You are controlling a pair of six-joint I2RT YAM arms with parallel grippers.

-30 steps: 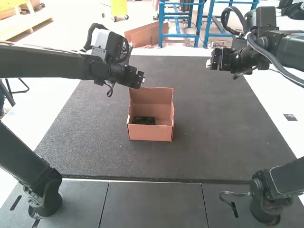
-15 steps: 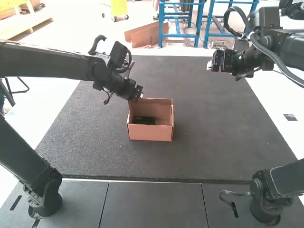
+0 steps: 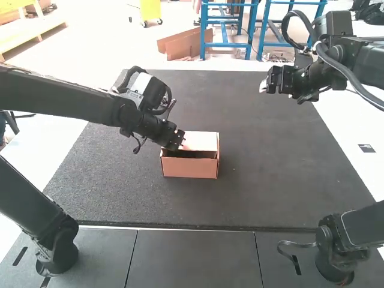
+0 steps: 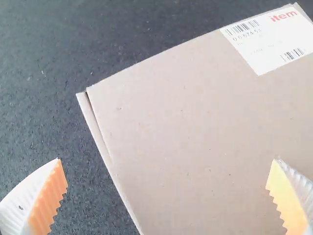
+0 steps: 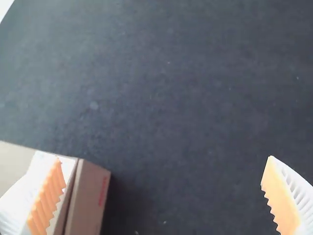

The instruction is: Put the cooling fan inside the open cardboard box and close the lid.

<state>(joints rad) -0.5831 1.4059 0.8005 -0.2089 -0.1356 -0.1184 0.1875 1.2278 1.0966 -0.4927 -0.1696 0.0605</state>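
Closing is in hand: at frame centre the left pincer [image 3: 177,141], fingers spread, is over the lid [image 3: 203,142] of the brown cardboard box [image 3: 189,165]. Next, probably, press it flat. The right pincer [image 3: 267,81], upper right, is released.

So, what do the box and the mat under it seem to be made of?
Box: brown cardboard, matte; a raw cut edge and a paper label show in the left wrist view. Mat: dark, speckled and grainy, probably rubber or foam.
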